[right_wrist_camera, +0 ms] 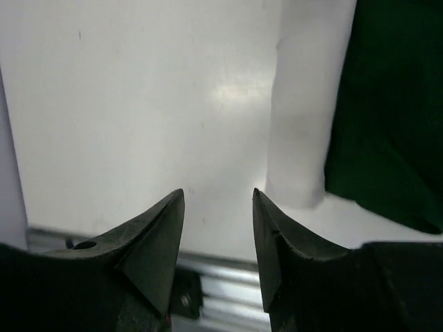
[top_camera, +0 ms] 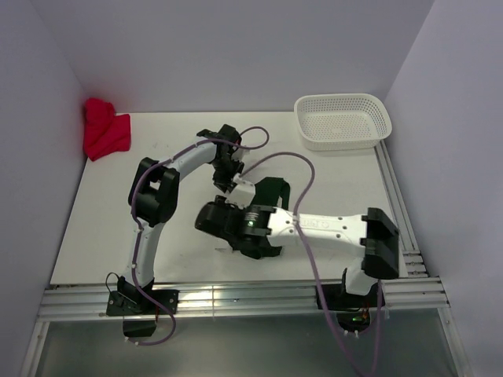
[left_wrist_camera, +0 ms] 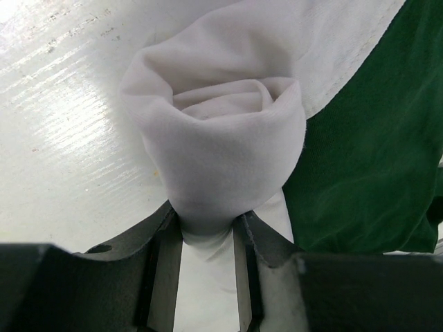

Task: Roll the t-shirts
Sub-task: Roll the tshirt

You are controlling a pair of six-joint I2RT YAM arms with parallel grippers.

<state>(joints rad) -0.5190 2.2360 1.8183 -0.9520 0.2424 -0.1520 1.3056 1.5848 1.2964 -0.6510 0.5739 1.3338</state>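
The white t-shirt (left_wrist_camera: pixel 221 138) is a long, loosely folded strip, with a fold pinched up in the left wrist view. My left gripper (left_wrist_camera: pixel 205 232) is shut on the fold's lower end, one finger on each side. The dark green t-shirt (left_wrist_camera: pixel 367 152) lies right beside the strip, partly under white cloth. In the top view my left gripper (top_camera: pixel 225 177) is at mid-table, with the green shirt (top_camera: pixel 271 191) just to its right. My right gripper (right_wrist_camera: pixel 218 197) is open and empty over bare table. The white shirt (right_wrist_camera: pixel 301 104) and the green shirt (right_wrist_camera: pixel 394 104) lie to its right.
A bright red cloth bundle (top_camera: pixel 104 128) lies at the back left corner. A white perforated basket (top_camera: pixel 343 119) stands at the back right. Aluminium rails (top_camera: pixel 236 298) run along the table's front edge. White walls close in both sides.
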